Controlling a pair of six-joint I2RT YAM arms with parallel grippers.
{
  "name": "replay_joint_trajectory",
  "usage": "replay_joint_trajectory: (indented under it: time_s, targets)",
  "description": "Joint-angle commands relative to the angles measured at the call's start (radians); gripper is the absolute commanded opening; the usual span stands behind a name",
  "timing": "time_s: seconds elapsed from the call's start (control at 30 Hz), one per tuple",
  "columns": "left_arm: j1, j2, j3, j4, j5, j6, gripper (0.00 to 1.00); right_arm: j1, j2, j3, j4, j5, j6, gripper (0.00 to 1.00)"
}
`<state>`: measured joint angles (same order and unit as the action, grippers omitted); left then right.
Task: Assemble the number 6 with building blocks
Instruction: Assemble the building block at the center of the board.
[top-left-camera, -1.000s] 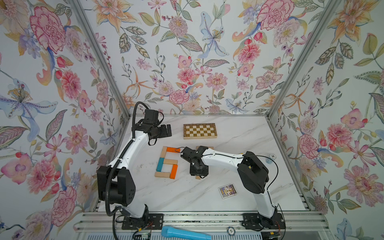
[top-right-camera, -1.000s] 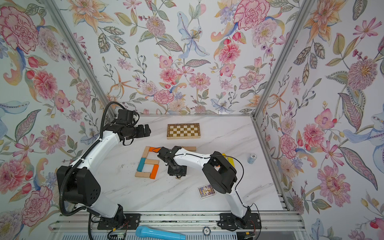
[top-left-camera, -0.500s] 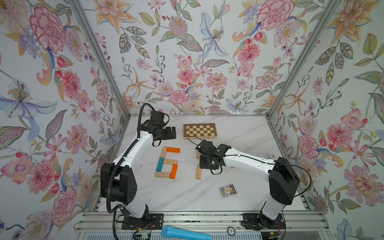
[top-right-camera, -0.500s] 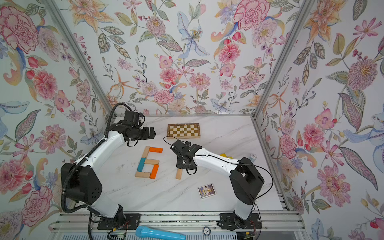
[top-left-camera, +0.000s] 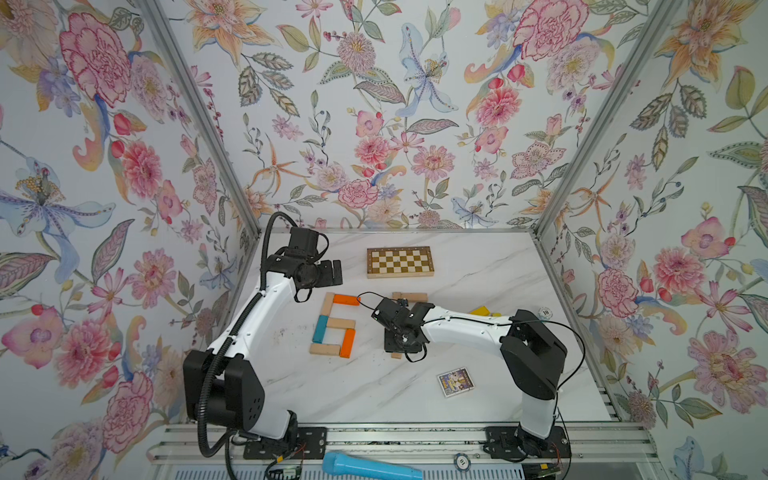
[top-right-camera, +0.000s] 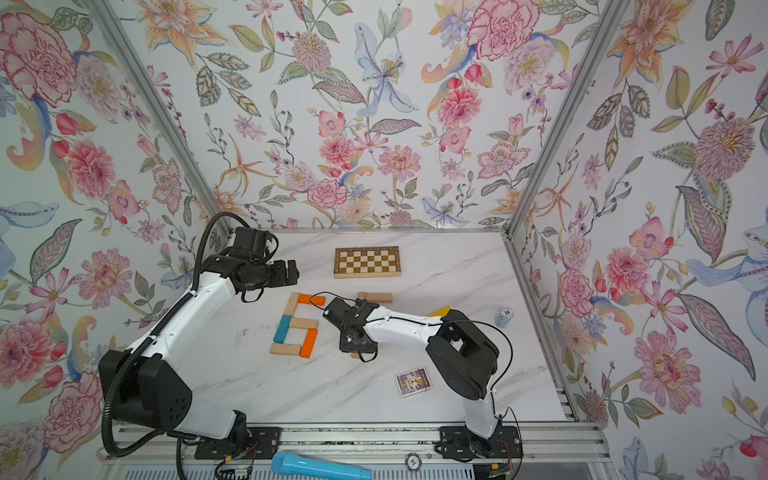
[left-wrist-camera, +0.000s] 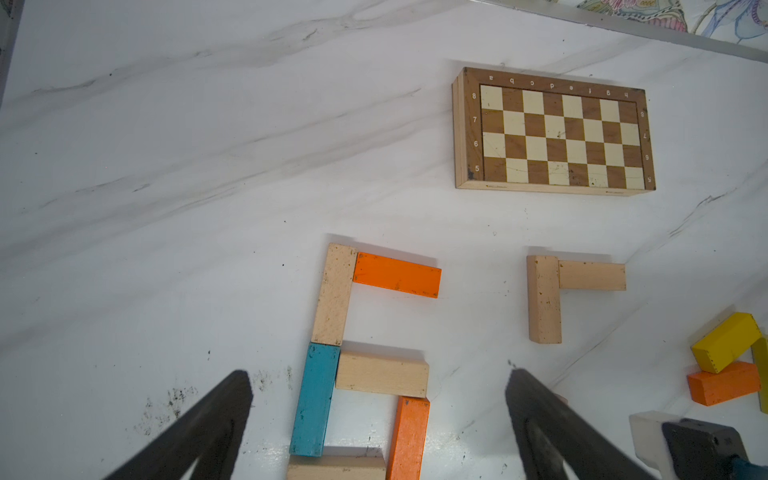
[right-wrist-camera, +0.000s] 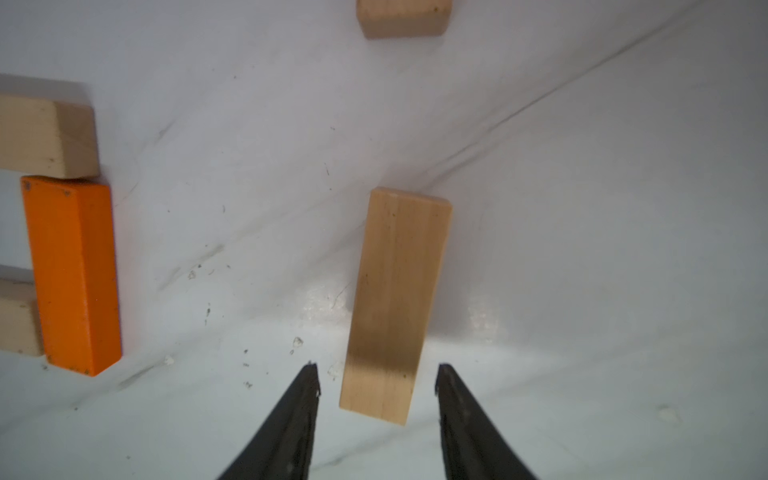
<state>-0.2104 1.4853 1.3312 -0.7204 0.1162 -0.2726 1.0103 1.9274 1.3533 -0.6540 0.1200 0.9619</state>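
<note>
straddling a pale block (right-wrist-camera: 395, 299), near-hidden in both top views: right hand (right-wrist-camera: 376, 370)

building blocks (left-wrist-camera: 334, 295) forming six, checkered board (left-wrist-camera: 555, 133), left claw (left-wrist-camera: 378, 373) spread

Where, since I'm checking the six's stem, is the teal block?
In a top view, the teal block forms the six's left side, touching the pale middle block.

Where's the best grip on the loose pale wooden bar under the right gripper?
Across its long sides, from above: the pale wooden bar lies flat, and its narrow width fits between the right gripper's open fingers.
</note>
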Motion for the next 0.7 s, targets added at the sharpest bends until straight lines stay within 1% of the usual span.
replay_joint_trajectory:
  time_s: [0.0,0.27,0.43,0.57,0.63,0.67]
  targets:
    - [-0.008,-0.008,-0.051,0.033,0.001,-0.006,0.99,0.001,0.023,0.034,-0.067,0.024,0.011,0.48]
    - [-0.010,-0.037,-0.082,0.057,0.012,0.010,0.99,-0.010,0.065,0.055,-0.090,0.003,0.006,0.46]
    - [-0.011,-0.046,-0.090,0.069,0.045,0.006,0.99,-0.005,0.103,0.083,-0.134,-0.001,0.003,0.42]
    - [-0.014,-0.053,-0.099,0.079,0.056,0.004,0.99,-0.001,0.114,0.091,-0.134,-0.002,-0.003,0.40]
    - [-0.020,-0.056,-0.103,0.079,0.057,0.006,0.99,-0.002,0.122,0.092,-0.133,-0.011,-0.005,0.35]
    - [-0.023,-0.057,-0.105,0.081,0.053,0.006,0.99,-0.001,0.123,0.092,-0.134,-0.013,-0.006,0.35]
